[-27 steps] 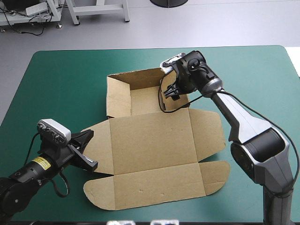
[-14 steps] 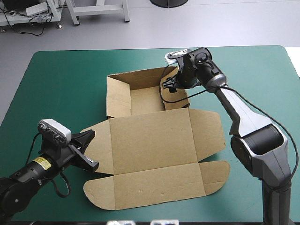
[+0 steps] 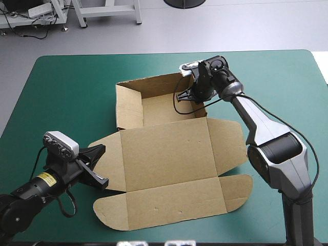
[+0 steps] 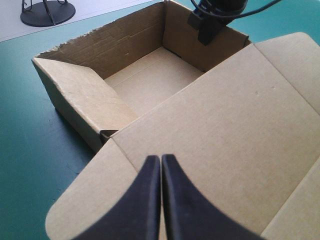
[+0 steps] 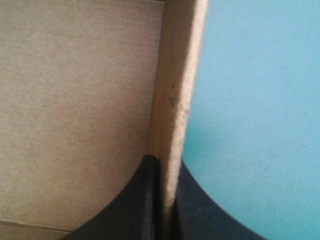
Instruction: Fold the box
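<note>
Wall pinch on brown cardboard box
Its raised side wall sits clamped in the right gripper, likely for moving the box (left gripper pressed together, empty).

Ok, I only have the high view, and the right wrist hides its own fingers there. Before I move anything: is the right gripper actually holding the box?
Observer: Yes. The right gripper is shut on the box, pinching its raised side wall, with one finger inside the tray and one outside.
Operator: And the left one, is it gripping anything?
Observer: No. The left gripper is shut with no board between its fingers, pointing over the flat lid panel.
</note>
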Robot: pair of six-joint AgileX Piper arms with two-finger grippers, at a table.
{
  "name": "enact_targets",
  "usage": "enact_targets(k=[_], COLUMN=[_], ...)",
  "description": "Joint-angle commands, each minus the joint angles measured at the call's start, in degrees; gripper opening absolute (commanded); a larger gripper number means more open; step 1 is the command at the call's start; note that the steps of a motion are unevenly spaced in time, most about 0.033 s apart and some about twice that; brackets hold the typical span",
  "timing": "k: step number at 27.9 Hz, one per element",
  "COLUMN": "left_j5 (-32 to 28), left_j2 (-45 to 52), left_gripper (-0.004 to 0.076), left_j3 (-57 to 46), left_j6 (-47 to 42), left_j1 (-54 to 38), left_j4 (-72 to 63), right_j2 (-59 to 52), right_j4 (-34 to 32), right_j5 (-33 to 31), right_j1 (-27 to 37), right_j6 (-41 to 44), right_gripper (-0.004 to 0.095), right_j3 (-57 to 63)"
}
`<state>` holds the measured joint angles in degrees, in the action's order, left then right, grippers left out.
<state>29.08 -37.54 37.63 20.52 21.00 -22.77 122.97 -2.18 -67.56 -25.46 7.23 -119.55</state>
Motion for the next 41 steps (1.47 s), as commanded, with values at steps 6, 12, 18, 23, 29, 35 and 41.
enact_targets(k=[6,12,18,23,29,35,41], left_j5=[-3.6,-5.2,-5.4,-5.8,-6.1,-5.7,-5.3], left_j2=[0.0,0.0,0.0,0.0,0.0,0.0,0.0], left_gripper=[-0.0006,-0.0006,-0.0006,-0.0006,-0.0006,-0.0006,-0.0006], left_j3=[1.6,1.6,1.6,1.6,1.6,1.6,1.6], left_j6=[0.5,0.5,0.5,0.5,0.8,0.2,0.2], left_j1=[0.2,0.2,0.2,0.2,0.2,0.2,0.2], left_j4=[0.8,1.3,1.6,2.2,2.2,2.0,2.0], right_j2=[-4.7,-7.8,-8.8,-7.4,-3.3,-0.2,-0.1], right_j4=[-3.6,-2.3,3.8,5.4,4.1,0.9,4.6], right_j5=[-4.1,-4.0,-4.0,-3.2,-3.4,-4.0,-4.0], right_j1=[10.4,25.3,38.9,45.0,47.0,47.0,48.3], right_j6=[-1.9,-2.4,-3.7,-4.0,-3.5,-3.0,-7.2], right_gripper=[-0.0025,-0.0025,-0.0023,-0.0023,-0.0017,-0.0018,0.0045], right_j3=[-5.8,-5.8,-5.7,-5.2,-5.2,-5.2,-5.2])
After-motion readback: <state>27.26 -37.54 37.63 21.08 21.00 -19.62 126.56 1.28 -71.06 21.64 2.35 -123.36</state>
